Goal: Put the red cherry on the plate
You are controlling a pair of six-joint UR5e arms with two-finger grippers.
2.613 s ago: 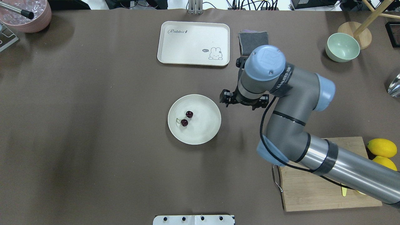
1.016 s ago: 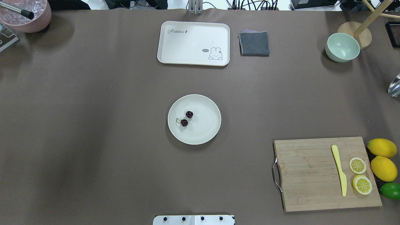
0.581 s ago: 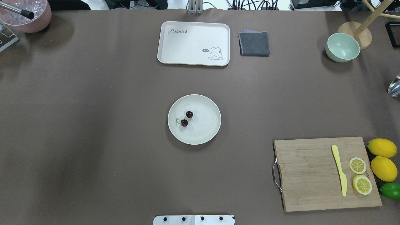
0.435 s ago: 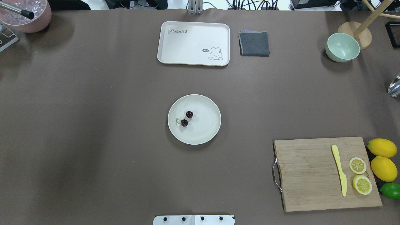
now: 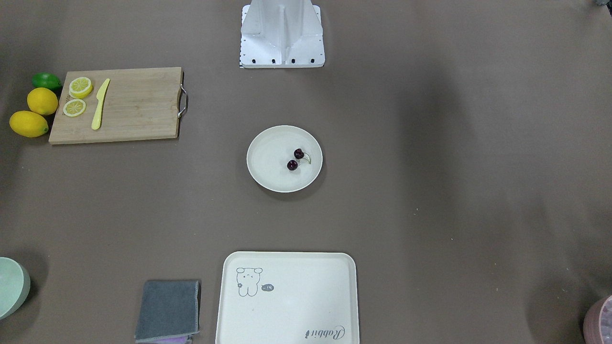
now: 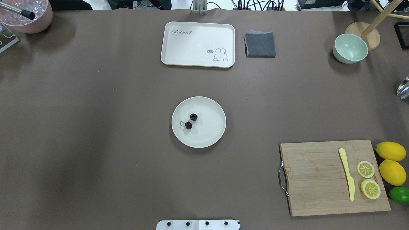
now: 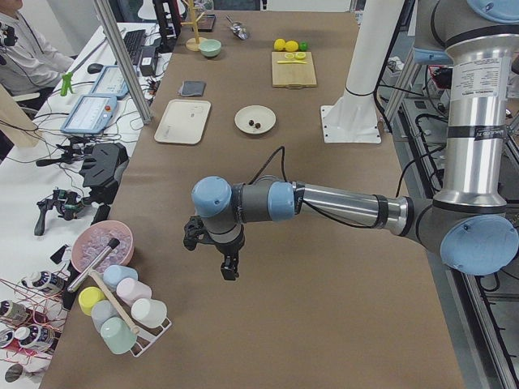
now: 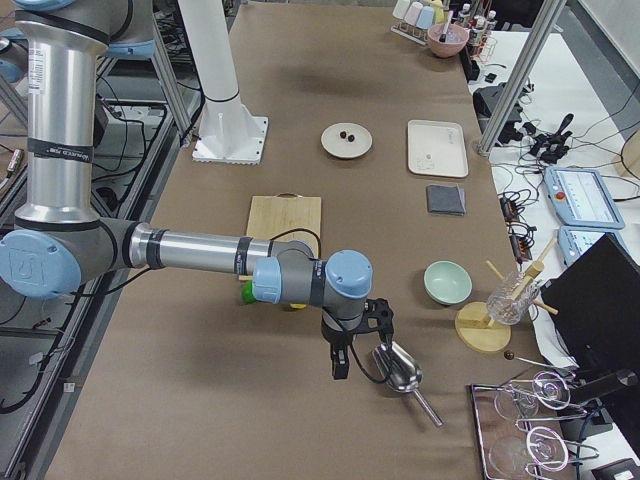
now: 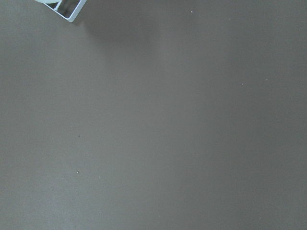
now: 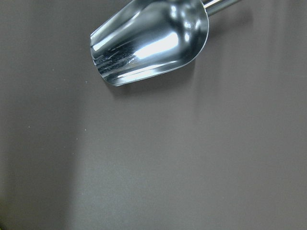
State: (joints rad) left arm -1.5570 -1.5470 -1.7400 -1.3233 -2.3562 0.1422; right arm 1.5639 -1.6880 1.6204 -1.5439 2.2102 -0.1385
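Well apart from the plate (image 6: 209, 132), out toward the table's left end, the left gripper (image 7: 230, 273) hangs with its fingers pointing down over the bare brown table (image 6: 96, 127). It shows only in the side view, so I cannot tell whether its fingers are parted or together (its own wrist camera shows almost nothing but brown table surface). The right gripper (image 8: 339, 366) hangs on the plate's opposite side, toward the right end, fingers down, just beside a shiny metal scoop (image 10: 151, 43) lying on the table; its state cannot be told either.

The red cherry (image 6: 190, 121) lies on the plate, left of the plate's middle in the overhead view, the two fruits close together and their joined stems curving toward the rim, well apart from both grippers.

Beyond the plate, away from the robot, sits a cream tray (image 6: 198, 43) with a grey cloth (image 6: 259, 44) beside it. To the plate's right and nearer the robot lies a wooden cutting board (image 6: 313, 179) bearing a yellow knife (image 6: 346, 172) and two lemon slices (image 6: 366, 169), with whole lemons (image 6: 390, 151) and a lime (image 6: 399, 195) just past it. A mint bowl (image 6: 350, 48) stands far to the plate's right.
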